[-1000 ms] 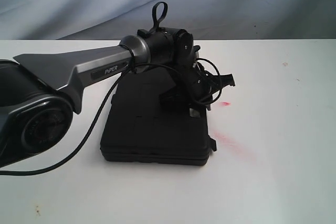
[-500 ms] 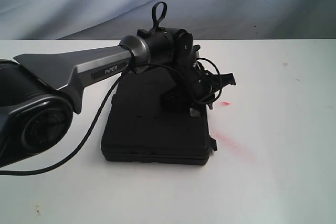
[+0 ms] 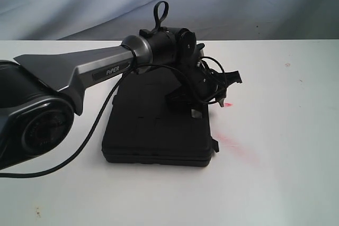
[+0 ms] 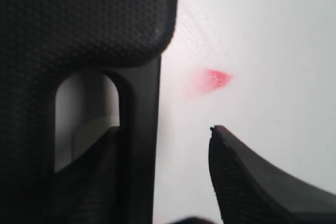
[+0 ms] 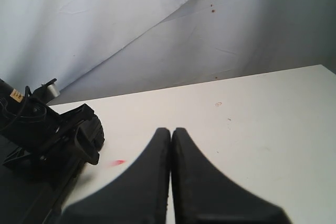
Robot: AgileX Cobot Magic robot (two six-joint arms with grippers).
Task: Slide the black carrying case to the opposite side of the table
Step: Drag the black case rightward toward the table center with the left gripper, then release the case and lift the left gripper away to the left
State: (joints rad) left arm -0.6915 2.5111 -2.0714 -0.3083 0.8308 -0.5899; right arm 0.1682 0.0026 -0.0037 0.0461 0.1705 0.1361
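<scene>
Shows left gripper (image 4: 163, 135) jaws spread at the handle edge of the case (image 3: 153, 130), by a red smear (image 4: 212, 80) on the table (image 3: 280, 173) — right gripper (image 5: 171, 132) closed, empty.

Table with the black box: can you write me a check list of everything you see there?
Surface: white table, flat.
Job's things: black case lying flat on the table.
Clutter: red smear beside the case; nothing else seen.
Grippers: left gripper open at the case's handle; right gripper shut, holding nothing.
Cables: black cable trailing from the left arm over the table.
Surroundings: grey-blue cloth behind.
</scene>
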